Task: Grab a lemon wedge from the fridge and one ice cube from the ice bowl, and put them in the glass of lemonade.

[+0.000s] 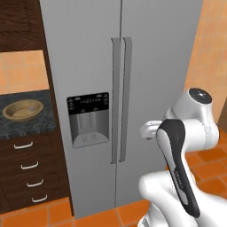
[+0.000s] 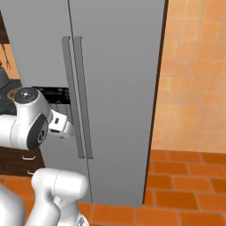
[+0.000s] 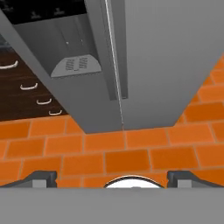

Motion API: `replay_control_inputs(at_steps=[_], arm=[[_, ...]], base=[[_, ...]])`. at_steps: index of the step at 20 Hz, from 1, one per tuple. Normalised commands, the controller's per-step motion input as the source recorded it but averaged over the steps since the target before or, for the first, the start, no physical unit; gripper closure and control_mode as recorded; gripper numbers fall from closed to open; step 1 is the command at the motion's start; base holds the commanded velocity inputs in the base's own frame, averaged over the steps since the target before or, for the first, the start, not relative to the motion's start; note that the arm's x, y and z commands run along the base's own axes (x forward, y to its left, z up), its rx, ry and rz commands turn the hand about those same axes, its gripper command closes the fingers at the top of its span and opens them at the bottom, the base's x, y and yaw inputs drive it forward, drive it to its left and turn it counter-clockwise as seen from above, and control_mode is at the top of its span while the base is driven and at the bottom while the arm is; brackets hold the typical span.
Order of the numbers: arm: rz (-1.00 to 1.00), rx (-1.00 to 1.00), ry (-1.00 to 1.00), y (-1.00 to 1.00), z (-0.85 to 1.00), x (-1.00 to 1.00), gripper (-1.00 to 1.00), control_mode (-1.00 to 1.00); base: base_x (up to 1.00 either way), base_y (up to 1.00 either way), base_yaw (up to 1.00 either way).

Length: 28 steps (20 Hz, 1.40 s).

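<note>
The tall grey fridge stands with both doors closed, and its long vertical handles meet at the middle seam. The left door carries the black-panelled dispenser recess. On the dark counter to the fridge's left sits the tan wooden ice bowl. My gripper is open with nothing between its fingers. It hangs a short way in front of the doors and looks down along the seam to the floor. The lemon wedge and the glass of lemonade are out of view.
Dark wood drawers with pale handles sit below the counter, left of the fridge. An orange tiled wall stands to the fridge's right. Orange floor tiles stretch out in front of the doors.
</note>
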Motion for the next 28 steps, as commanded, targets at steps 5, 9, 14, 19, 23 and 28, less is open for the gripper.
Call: replay_control_inputs(at_steps=[5, 9, 14, 19, 23, 28], arm=[[0.05, -0.11, -0.1, -0.19, 0.52, 0.11, -1.0, -1.0], [0.11, -0.07, 0.0, -0.23, 0.39, 0.69, -1.0, -1.0], [0.11, 0.03, -0.04, 0.03, 0.23, 0.51, -1.0, -1.0], [-0.05, -0.04, -0.08, 0.48, 0.0, 0.62, -1.0, -1.0], [-0.14, -0.08, 0.0, 0.4, 0.0, 0.91, -1.0, -1.0], [-0.03, 0.0, -0.03, -0.03, -0.07, 0.53, -1.0, -1.0]], base=[[0.0, 0.0, 0.0], [0.0, 0.0, 0.0], [0.0, 0.0, 0.0], [0.0, 0.0, 0.0], [0.0, 0.0, 0.0], [0.0, 0.0, 0.0]])
